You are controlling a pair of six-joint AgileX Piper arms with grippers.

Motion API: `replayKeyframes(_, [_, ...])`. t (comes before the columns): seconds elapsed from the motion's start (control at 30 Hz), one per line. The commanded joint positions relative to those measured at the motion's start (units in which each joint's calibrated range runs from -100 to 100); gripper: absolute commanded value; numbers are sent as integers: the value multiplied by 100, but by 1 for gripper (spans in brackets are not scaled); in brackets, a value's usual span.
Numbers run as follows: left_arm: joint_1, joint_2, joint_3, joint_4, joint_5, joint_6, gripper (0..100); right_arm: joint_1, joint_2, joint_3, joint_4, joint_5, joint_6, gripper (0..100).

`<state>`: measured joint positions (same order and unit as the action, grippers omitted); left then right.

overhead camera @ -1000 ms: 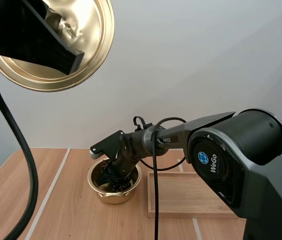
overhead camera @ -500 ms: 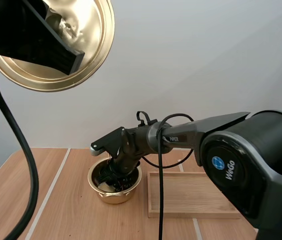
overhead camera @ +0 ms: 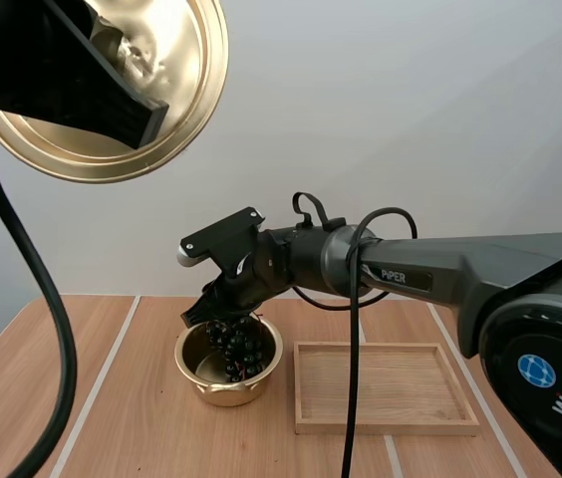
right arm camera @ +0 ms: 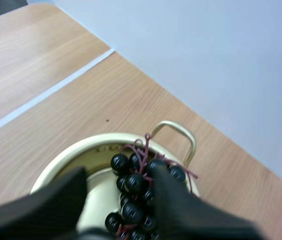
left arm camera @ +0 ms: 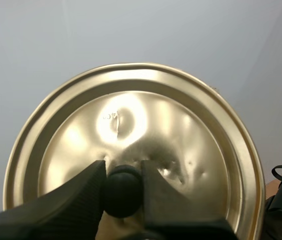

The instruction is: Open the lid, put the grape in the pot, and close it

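Wooden desk (overhead camera: 112,398): gold pot (overhead camera: 223,390) containing dark grapes (overhead camera: 239,349); right hand (right arm camera: 118,172), fingers apart, just above them; left hand (left arm camera: 123,172) clamped on knob (left arm camera: 122,192) of raised lid (left arm camera: 131,120); wooden tray (overhead camera: 386,426) beside pot.

High and close right wrist views share the pot (overhead camera: 211,384).

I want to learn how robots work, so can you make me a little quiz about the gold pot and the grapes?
1. True or false: the bunch of dark purple grapes lies inside the round golden metal pot.
2. The left gripper pinches: A) the black knob of the round golden metal lid; B) the pot; C) the grapes.
3. Fill in: the right gripper, above the pot, is ____.
Key: 1 true; 2 A; 3 open.
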<state>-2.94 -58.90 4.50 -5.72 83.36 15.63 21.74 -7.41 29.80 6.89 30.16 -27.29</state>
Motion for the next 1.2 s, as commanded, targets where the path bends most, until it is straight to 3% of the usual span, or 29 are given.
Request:
replayKeyframes(0.0, [-14, -34, -52, 25, -1, -51, 0, -4, -31, 11, 12, -571, -30, 0])
replayKeyframes(0.33, [-14, -34, -52, 46, -4, -51, 0, -182, 909, 11, -165, -838, -30, 0])
replayKeyframes(0.63, [-14, -34, -52, 46, -4, -51, 0, -134, 1658, 11, -154, -26, -8, 0])
replayKeyframes(0.77, [-14, -34, -52, 46, -4, -51, 0, -19, 1751, 11, 123, 125, -35, 0])
replayKeyframes(1.17, [-14, -34, -52, 46, -4, -51, 0, 102, 1420, 11, 97, 348, -66, 0])
